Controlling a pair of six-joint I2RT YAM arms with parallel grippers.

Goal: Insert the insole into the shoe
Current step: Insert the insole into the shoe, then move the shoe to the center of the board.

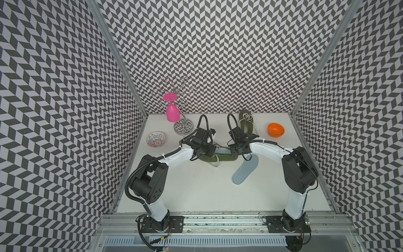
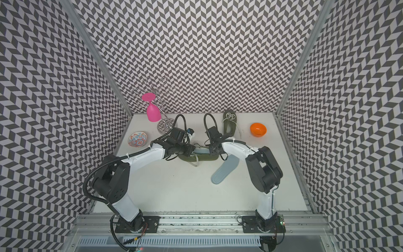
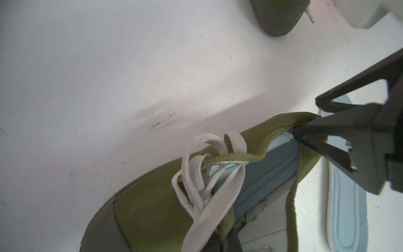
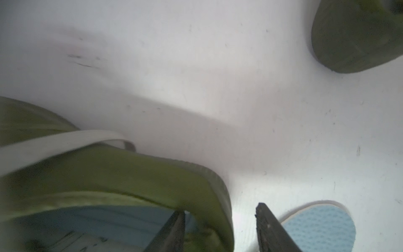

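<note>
The left gripper (image 3: 305, 119) is pressed together on the collar of the shoe (image 3: 152, 196), holding its mouth open. The right gripper (image 4: 220, 209) stands part-spread astride the heel wall, one finger inside over the blue insole (image 3: 261, 170) lying in the shoe. Doing this well likely means pushing the insole's heel end down flat with that inner finger while the collar is held up. The insole's toe end is hidden under the laces (image 3: 207, 174), and the blurred right wrist view leaves unclear whether the finger touches it.

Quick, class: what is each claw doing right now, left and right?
Left claw: closed, pinching the shoe collar.
Right claw: open, astride the shoe's heel.
</note>
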